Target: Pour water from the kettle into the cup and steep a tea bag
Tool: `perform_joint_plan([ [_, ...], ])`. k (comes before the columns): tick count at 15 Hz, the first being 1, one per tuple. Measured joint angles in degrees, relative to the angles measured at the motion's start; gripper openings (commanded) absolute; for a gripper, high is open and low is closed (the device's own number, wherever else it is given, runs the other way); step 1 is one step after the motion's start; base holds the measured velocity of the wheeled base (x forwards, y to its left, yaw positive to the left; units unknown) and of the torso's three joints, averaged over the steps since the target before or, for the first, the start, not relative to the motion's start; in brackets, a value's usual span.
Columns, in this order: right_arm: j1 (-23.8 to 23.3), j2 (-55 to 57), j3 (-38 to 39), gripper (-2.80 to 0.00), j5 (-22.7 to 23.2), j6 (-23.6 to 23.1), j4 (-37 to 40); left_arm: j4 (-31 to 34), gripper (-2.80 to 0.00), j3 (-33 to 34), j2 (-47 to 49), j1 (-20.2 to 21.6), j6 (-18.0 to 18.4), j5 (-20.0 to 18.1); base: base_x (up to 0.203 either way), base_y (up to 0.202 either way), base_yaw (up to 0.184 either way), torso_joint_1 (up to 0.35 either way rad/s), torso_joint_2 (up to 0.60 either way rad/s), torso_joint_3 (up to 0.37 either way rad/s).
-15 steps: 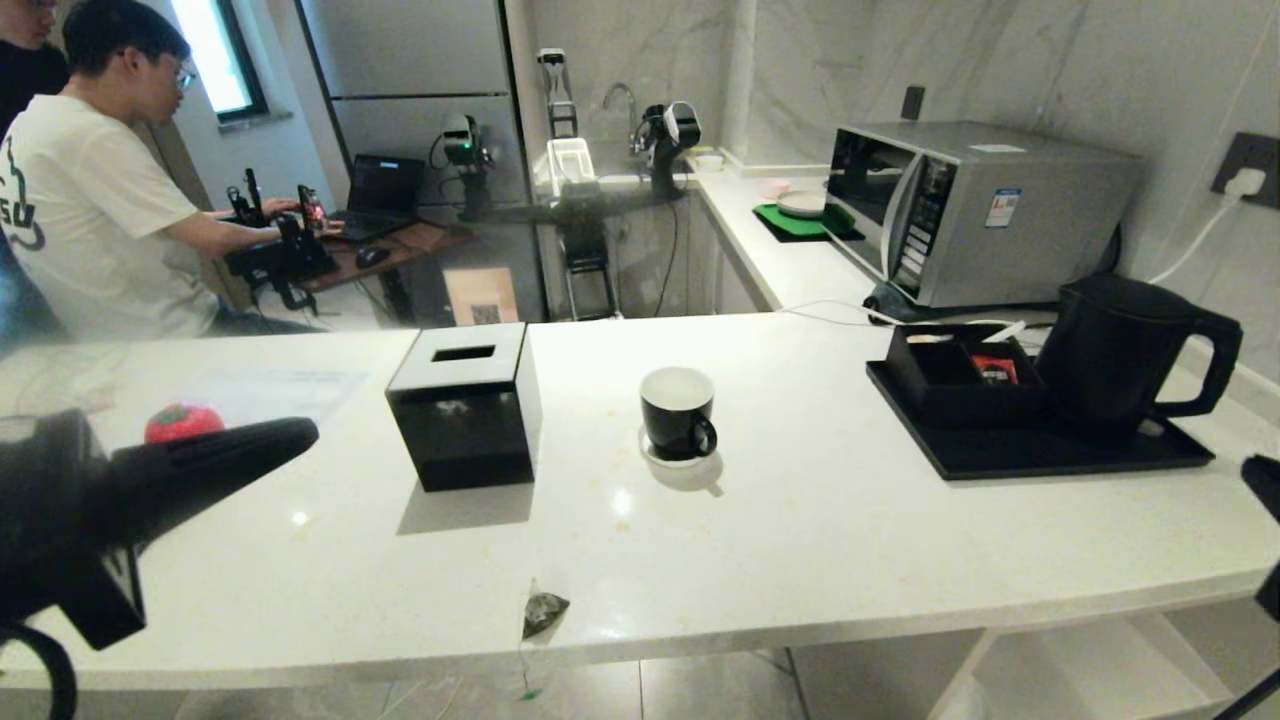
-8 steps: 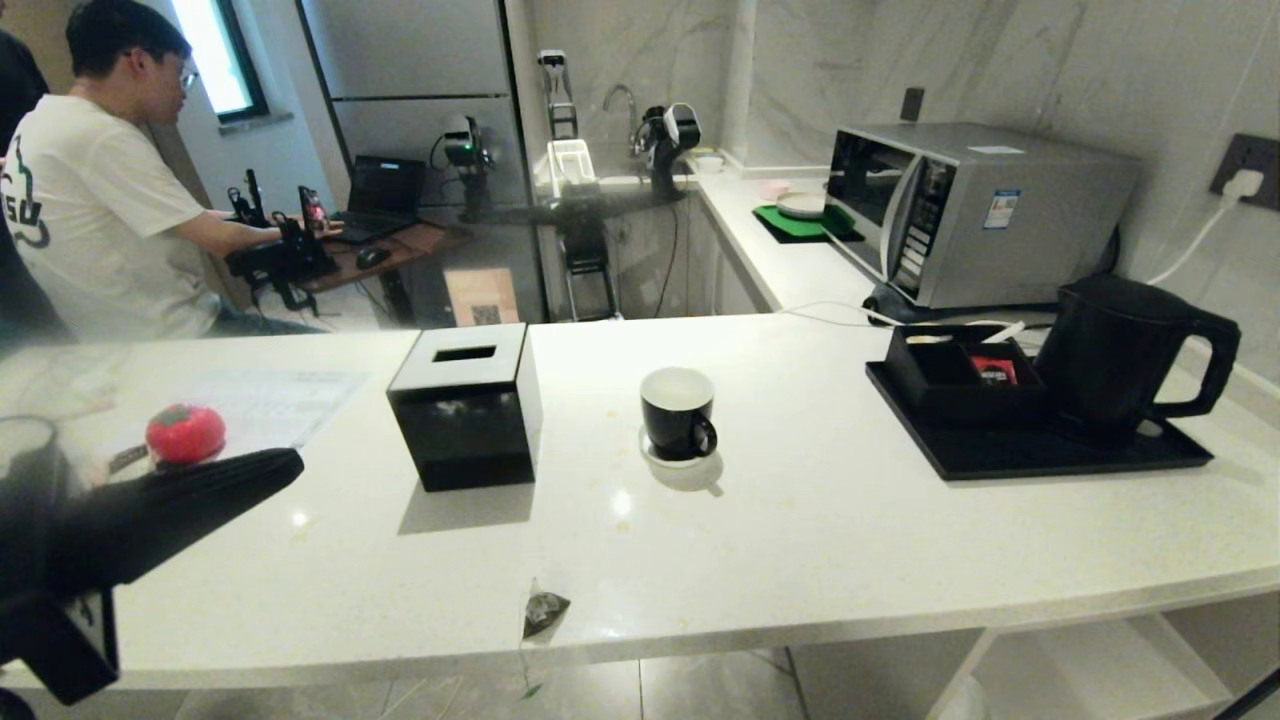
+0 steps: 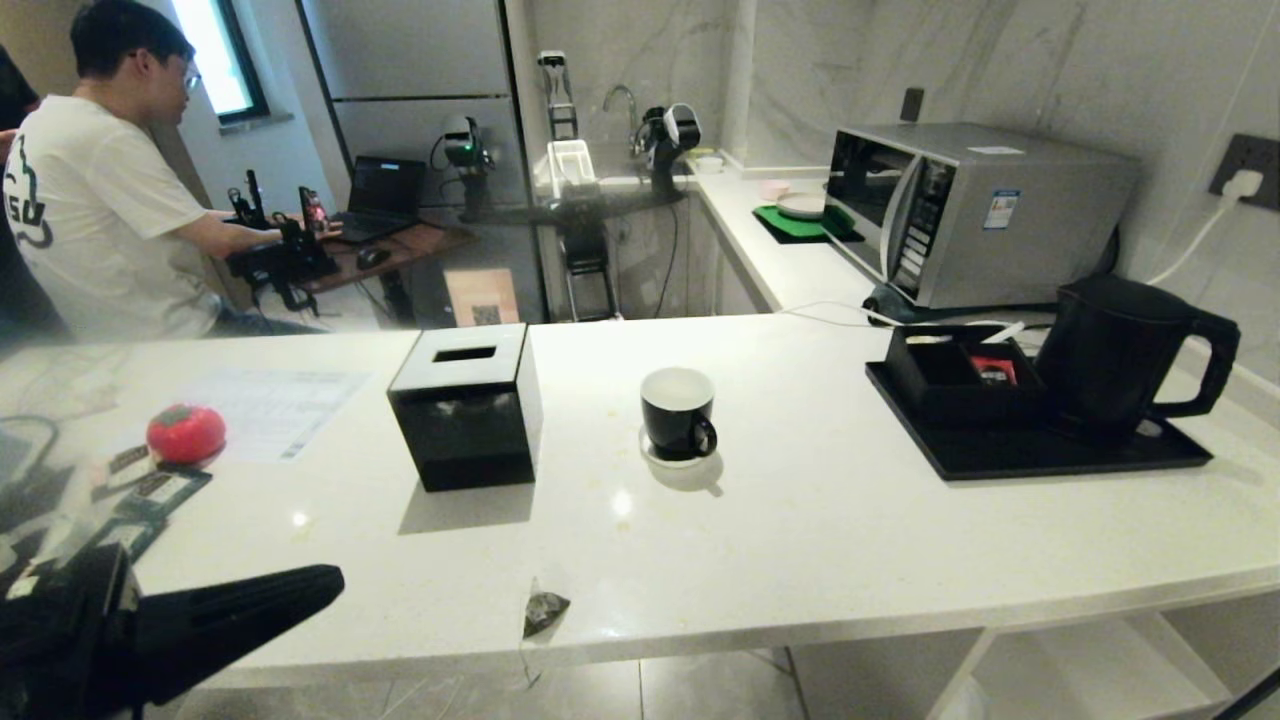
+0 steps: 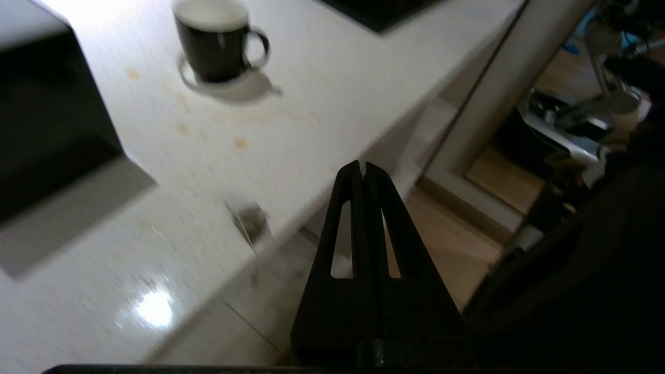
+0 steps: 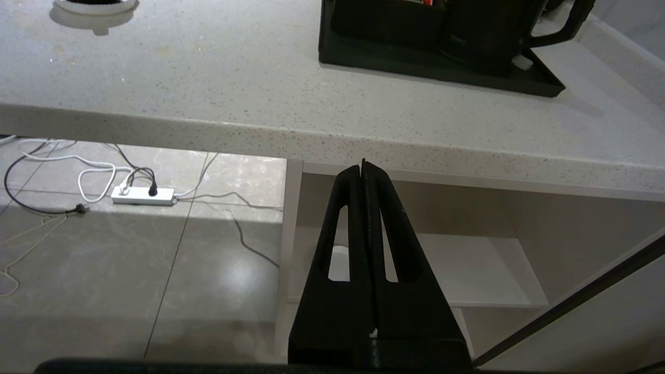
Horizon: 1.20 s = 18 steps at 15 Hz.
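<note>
From the head view, the white table [image 3: 850,540] carries the cup [image 3: 678,411] on its small saucer near the middle, the kettle [image 3: 1120,350] on a black tray [image 3: 1040,452] at the far right, and the tea bag [image 3: 543,610] lying alone at the near edge, its string hanging over the side. A black tissue box [image 3: 467,405] stands left of the cup, and a person [image 3: 100,200] sits at a desk beyond the table's far left. The left gripper [image 3: 300,592] shows at the near left, low beside the table edge, well apart from the tea bag; the right gripper is not in this view. In the left wrist view the left gripper [image 4: 363,169] has its fingers clenched on nothing, pointing past the table edge with the tea bag [image 4: 252,221] off to one side of them and the cup [image 4: 217,37] farther on. In the right wrist view the right gripper [image 5: 362,167] is likewise pressed shut and empty, hanging below the table edge, with the kettle [image 5: 488,31] and tray [image 5: 441,62] up on the table beyond. No grasp has begun, so the task looks to be at its very start. Whichever comes first, kettle handle or tea bag, the chosen arm must rise above the table and spread its fingers before closing on it.
</note>
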Motion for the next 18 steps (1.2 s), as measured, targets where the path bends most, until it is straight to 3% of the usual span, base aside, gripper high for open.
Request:
perform_joint_plan([
  [5, 0.0, -0.6, 0.0, -2.8, 0.0, 1.0, 0.0, 0.2, -2.8, 6.4, 2.7, -1.0, 2.5, 0.6, 0.0, 0.0, 0.0, 0.0, 0.0, 0.0],
  [9, 0.0, -0.7, 0.5, -2.8, -0.3, 6.7, -0.3, 0.0, -2.8, 7.6, 9.3, -1.0, 7.7, 0.8, 0.0, 0.0, 0.0, 0.0, 0.0, 0.0],
  [13, 0.0, -0.7, 0.5, -2.8, -0.3, 6.9, -0.2, -0.3, -2.8, 5.1, 18.9, -1.4, 12.0, 3.0, 0.0, 0.0, 0.0, 0.0, 0.0, 0.0],
  [18, 0.0, -0.7, 0.6, -2.8, -0.3, 6.9, -0.1, -0.1, -2.8, -2.2, 29.7, -5.6, 12.6, 8.7, 0.0, 0.0, 0.0, 0.0, 0.0, 0.0],
])
